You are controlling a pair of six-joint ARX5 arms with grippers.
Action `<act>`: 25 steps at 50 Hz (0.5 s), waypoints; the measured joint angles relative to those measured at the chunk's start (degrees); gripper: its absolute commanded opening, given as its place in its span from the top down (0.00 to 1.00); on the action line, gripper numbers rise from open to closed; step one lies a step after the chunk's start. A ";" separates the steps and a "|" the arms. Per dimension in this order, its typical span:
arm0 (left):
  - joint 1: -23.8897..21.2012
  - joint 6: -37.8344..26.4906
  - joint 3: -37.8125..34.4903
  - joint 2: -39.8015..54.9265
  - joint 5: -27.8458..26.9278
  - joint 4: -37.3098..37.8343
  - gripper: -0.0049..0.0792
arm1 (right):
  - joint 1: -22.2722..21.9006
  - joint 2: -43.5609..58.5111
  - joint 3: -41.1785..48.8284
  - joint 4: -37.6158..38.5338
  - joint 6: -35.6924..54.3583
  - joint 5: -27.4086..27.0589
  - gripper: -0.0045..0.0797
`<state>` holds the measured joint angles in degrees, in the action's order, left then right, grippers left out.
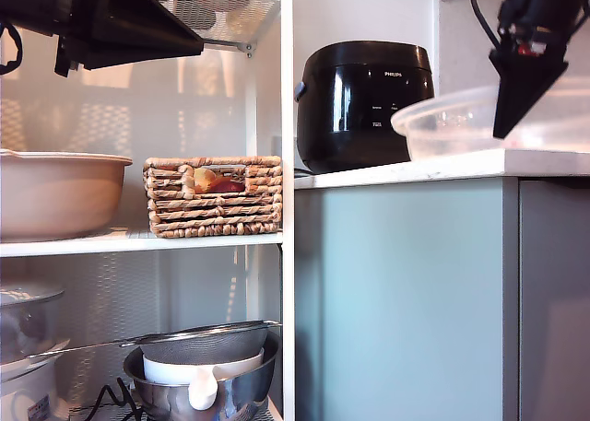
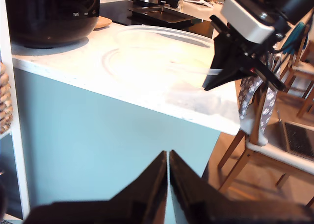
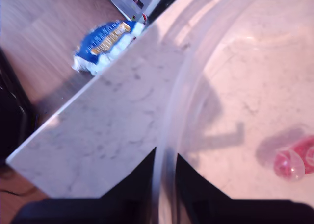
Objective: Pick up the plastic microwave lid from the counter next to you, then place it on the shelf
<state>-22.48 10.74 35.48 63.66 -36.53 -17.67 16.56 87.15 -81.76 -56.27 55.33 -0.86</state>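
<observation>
The plastic microwave lid is a clear frosted dome lying rim-up on the white counter, beside the black cooker. My second gripper comes down from above at the exterior view's right and is shut on the lid's rim. A small red spot shows inside the lid. The first wrist view shows the lid and the second gripper pinching its edge. My first gripper hangs shut and empty at the exterior view's upper left, above the white shelf; its fingers meet.
On the shelf stand a beige bowl and a wicker basket, with a mesh shelf above. A steel bowl with strainer sits lower down. Wooden chairs stand beyond the counter's end. A blue packet lies on the floor.
</observation>
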 measured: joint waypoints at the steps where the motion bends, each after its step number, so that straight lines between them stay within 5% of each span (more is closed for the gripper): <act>1: 0.00 0.94 0.00 0.00 0.00 0.02 0.95 | 0.57 -0.46 0.00 -0.02 0.00 -0.61 0.96; 12: 0.00 10.43 0.28 0.00 0.02 0.07 0.95 | 6.38 -7.10 0.00 0.04 -0.02 -6.23 0.96; 25: 0.00 32.74 4.92 0.00 0.63 -0.13 0.94 | 13.42 -8.79 0.00 -1.77 -1.49 -9.66 0.96</act>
<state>-22.48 43.48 40.40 63.66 -35.90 -17.80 29.98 78.37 -81.76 -58.04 53.84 -10.52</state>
